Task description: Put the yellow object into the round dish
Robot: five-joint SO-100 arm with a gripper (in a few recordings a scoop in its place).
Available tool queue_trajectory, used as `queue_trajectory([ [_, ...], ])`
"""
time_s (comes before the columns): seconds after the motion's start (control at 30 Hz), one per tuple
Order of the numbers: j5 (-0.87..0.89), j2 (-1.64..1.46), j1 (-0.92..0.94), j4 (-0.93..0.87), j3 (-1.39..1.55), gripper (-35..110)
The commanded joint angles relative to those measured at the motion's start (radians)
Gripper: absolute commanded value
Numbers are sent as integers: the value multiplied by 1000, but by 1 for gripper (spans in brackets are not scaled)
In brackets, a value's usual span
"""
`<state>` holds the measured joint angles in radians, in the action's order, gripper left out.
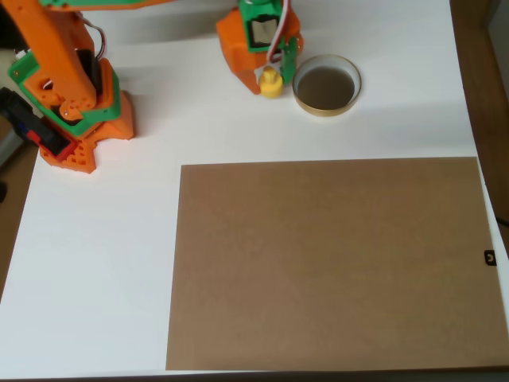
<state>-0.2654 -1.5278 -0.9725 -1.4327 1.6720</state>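
White table (103, 263), far edge: the orange-and-green gripper (274, 76) appears closed on the small yellow plastic knobbed piece (270, 83) beside the tan-rimmed round dish (326, 108); judged light, rigid, slippery, best pinched at the knob.

The yellow object (270, 82) is a small bright yellow plastic piece with a wider rounded base and a narrower knob, seen in the overhead view near the far edge of the white worktop (95, 263). The round dish (327, 85) lies just to its right, apart from it, also near the far edge. The dish is shallow, upright, tan-rimmed, with a dark grey-brown inside.
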Motion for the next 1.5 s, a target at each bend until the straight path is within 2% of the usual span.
queue_trajectory([
  [0.0,-17,11,-20,-5,-100,0],
  [0.53,-48,230,-21,-15,-364,0],
  [1.0,-6,403,-58,-40,-604,0],
  [1.4,25,486,-89,-77,-692,0],
  [1.47,26,495,-91,-89,-703,4],
])
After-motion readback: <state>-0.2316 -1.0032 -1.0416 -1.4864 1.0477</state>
